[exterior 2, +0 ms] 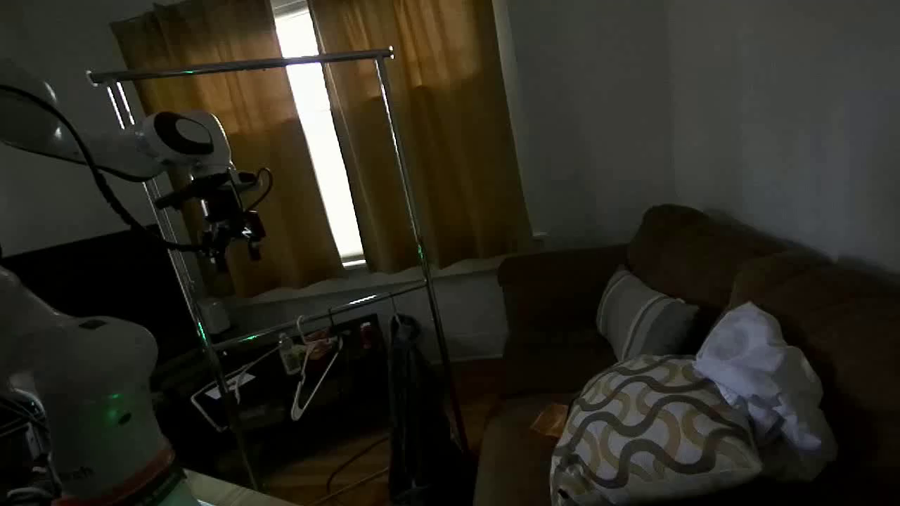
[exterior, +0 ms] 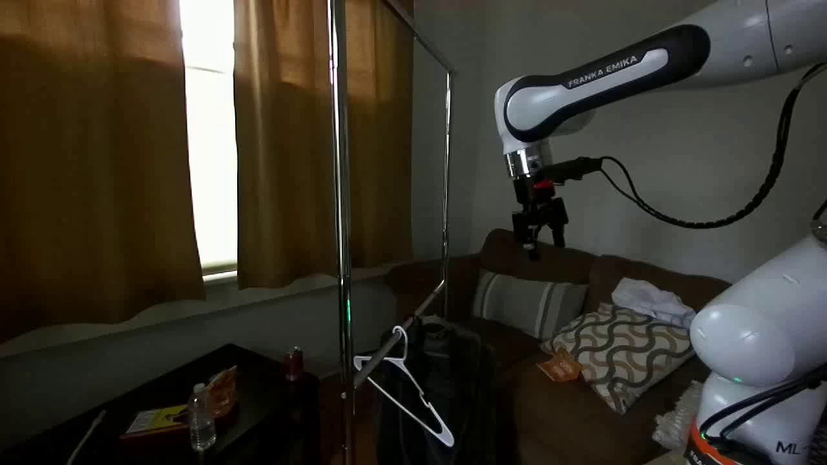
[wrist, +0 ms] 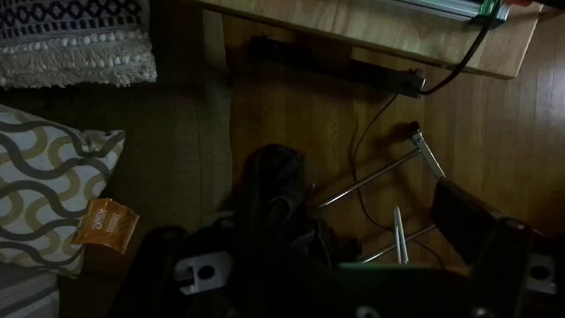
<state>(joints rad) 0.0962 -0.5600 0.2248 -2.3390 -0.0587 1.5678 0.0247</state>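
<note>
White hanger (wrist: 400, 232) hangs well below the gripper (exterior: 546, 244), whose jaws stand wide apart, grasping nothing. It is hooked over the lower bar (exterior 2: 362, 301) of the metal rack (exterior: 344, 213), beside a dark garment (exterior: 462, 374). It looks apt to swing, so good handling calls for slow lowering, jaws lined up early and kept clear of metal. The arm (exterior: 607, 84) reaches high, forearm sloping down to a bent wrist, gripper pointing floorward

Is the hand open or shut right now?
Open: the hand shows a gap in an exterior view, and its fingers stand wide apart in the wrist view.
</note>
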